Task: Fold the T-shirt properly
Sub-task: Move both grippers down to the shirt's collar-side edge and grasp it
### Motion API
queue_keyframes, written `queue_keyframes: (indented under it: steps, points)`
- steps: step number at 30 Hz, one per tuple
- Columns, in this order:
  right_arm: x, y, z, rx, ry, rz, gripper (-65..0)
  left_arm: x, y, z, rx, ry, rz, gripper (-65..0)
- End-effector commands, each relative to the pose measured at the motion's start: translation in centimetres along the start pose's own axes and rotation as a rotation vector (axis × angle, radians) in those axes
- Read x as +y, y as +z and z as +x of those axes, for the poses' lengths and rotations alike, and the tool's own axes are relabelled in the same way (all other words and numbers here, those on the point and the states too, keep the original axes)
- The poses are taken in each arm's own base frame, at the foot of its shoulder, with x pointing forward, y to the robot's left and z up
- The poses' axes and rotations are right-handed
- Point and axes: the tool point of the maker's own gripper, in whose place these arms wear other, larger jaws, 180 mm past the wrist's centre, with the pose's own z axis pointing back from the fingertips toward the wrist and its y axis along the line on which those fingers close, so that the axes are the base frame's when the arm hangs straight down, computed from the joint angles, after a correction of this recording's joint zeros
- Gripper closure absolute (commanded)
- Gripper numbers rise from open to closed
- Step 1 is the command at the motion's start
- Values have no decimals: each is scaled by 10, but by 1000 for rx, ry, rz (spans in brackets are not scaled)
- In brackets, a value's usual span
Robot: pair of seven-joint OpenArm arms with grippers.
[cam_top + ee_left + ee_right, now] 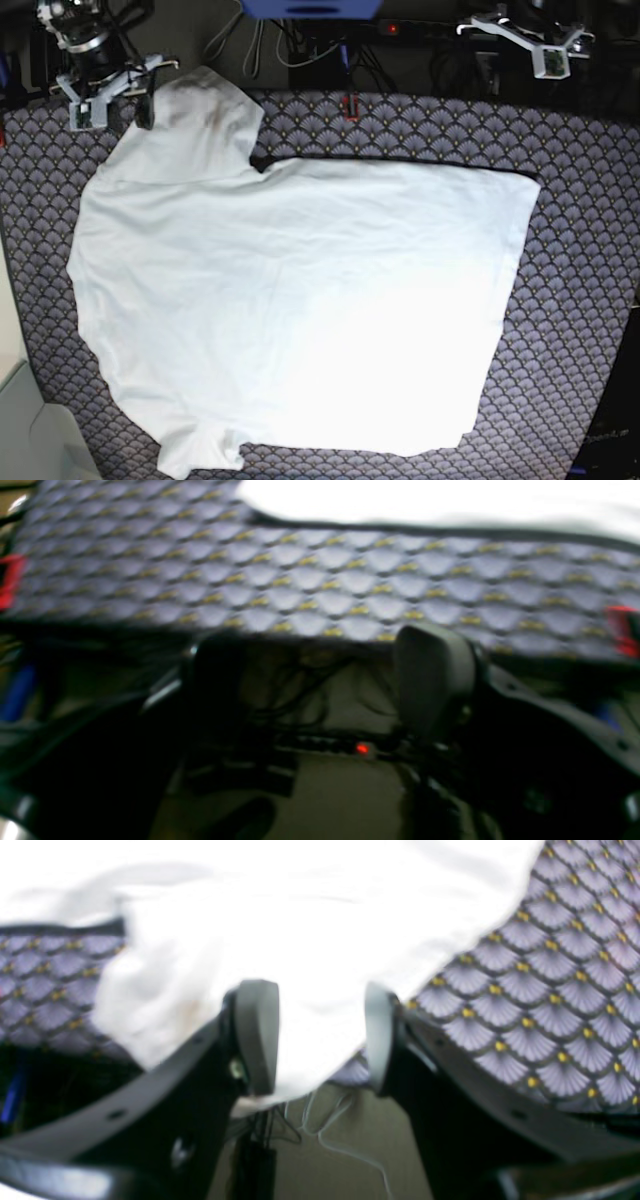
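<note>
The white T-shirt lies spread flat on the purple scale-patterned table cover, with one sleeve at the back left. My right gripper is open at that sleeve. In the right wrist view its jaws stand apart, with the shirt's edge between them. My left gripper is open and empty behind the table's back right edge. In the left wrist view the shirt lies well ahead of it.
Red clamps sit on the table's back edge. A power strip with a red light and loose cables lie behind the table. A blue object stands at the back.
</note>
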Motion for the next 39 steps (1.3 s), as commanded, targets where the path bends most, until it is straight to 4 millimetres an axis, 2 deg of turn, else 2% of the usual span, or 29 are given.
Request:
queue_keyframes:
  steps: [1,4,7,13,19,22,26,29,33,36,39]
  points:
    - [-2,1,12,-37,-9,15,-288,3,1,12,-43,-7,4,-496]
    - [-6,-1,18,-36,-20,58,-288,13,2,13,-47,-19,32,-496]
    - [-16,-6,16,-17,-46,49,-288,21,2,15,-52,-26,52,-496]
    - [-26,-17,-23,74,-107,38,-288,36,3,18,-58,-41,92,-496]
    - [-28,-20,-45,126,-140,35,-288,48,5,22,-67,-53,126,-496]
    - [-16,-24,-58,160,-151,68,-288,51,4,23,-71,-55,132,-496]
    - [-1,-27,-60,168,-152,107,-288,51,4,25,-76,-55,133,-496]
    - [14,-28,-64,178,-156,143,-288,59,5,27,-83,-58,160,-496]
    - [17,-29,-64,176,-160,146,-283,70,3,35,-110,-48,203,-496]
    - [17,-29,-63,175,-160,146,-219,77,-3,48,-151,-43,224,-496]
    - [17,-29,-63,175,-160,146,-109,76,-11,61,-196,-31,228,-498]
